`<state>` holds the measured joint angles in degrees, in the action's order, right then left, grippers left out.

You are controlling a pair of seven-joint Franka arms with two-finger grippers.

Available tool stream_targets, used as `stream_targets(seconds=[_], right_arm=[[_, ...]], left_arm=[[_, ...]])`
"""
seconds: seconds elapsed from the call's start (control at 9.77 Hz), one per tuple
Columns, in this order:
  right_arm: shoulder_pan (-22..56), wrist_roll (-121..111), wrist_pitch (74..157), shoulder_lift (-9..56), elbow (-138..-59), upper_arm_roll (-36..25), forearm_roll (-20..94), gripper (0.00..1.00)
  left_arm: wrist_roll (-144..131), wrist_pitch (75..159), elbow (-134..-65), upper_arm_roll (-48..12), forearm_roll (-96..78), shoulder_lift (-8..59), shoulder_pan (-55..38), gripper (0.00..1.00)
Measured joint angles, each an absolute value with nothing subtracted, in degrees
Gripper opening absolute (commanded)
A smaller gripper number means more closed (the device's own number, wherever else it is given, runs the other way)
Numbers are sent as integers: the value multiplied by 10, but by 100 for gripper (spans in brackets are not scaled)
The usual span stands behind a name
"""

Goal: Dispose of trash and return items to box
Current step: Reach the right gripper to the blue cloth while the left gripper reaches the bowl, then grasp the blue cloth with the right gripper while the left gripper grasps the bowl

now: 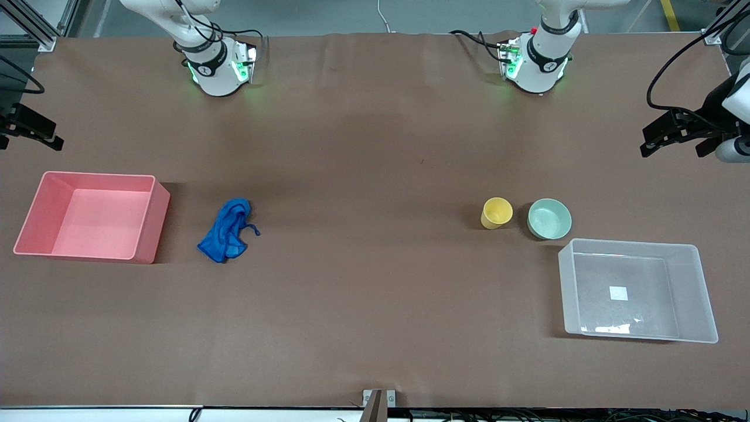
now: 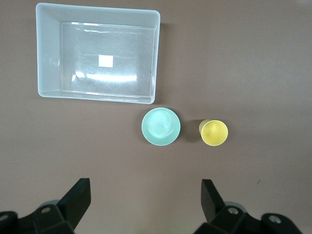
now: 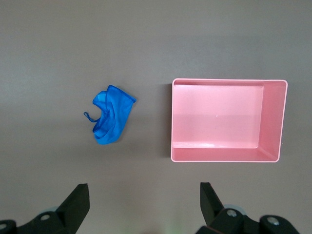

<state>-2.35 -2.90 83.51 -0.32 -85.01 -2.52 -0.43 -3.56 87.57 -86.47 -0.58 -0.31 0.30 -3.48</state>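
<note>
**A:** So, how far along are you?

**B:** Nowhere, by my reading. The cloth (image 1: 225, 230) lies on the counter (image 1: 375, 146) at about 9 o'clock from its middle, near the pink bin (image 1: 149, 220) but apart from it. I take that bin to be where the trash goes, and it is empty.

**A:** And the things for the box?

**B:** Both are out. The cup (image 1: 497, 212) and bowl (image 1: 549, 218) stand upright at about 3 o'clock, just beside each other without touching, the cup at the bowl's 9 o'clock. The box (image 1: 571, 287) sits at 4 o'clock with nothing in it but its white label. The bowl is just off its 11 o'clock corner.

**A:** Your grippers?

**B:** Both are released and carry nothing. My left gripper (image 2: 146, 200) hangs high at 2 o'clock, by the counter's edge at my left arm's end. My right gripper (image 3: 144, 202) hangs at 10 o'clock, by the edge at my right arm's end.

**A:** The count?

**B:** One cloth, one cup, one bowl, one box, one pink bin, two grippers. Three moves are left, I'd say: cloth binned, cup boxed, bowl boxed.
</note>
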Motion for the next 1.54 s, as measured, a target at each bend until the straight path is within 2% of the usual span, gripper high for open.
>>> stream_targets(seconds=[0.2,0.41,0.72,1.13,1.33,1.54], right_arm=[[-21,-29,839,-2,-863,-25,-4,100],[-2,-29,870,10,-901,-22,-4,100],[48,-29,1029,92,-989,-20,-4,100],[124,33,1314,192,-1147,-19,-4,100],[128,37,1400,228,-1189,-23,-4,100],[124,37,1436,243,-1200,-31,-5,100]], left_arm=[[-36,876,-884,-3,-3,3,-32,94],[-33,904,-933,8,-3,2,-25,96],[-8,1034,-1077,33,-3,-4,-19,100],[20,1238,-1269,41,-3,3,-18,100],[20,1332,-1313,41,-3,41,-18,99],[20,1400,-1320,40,-3,102,-18,92]])
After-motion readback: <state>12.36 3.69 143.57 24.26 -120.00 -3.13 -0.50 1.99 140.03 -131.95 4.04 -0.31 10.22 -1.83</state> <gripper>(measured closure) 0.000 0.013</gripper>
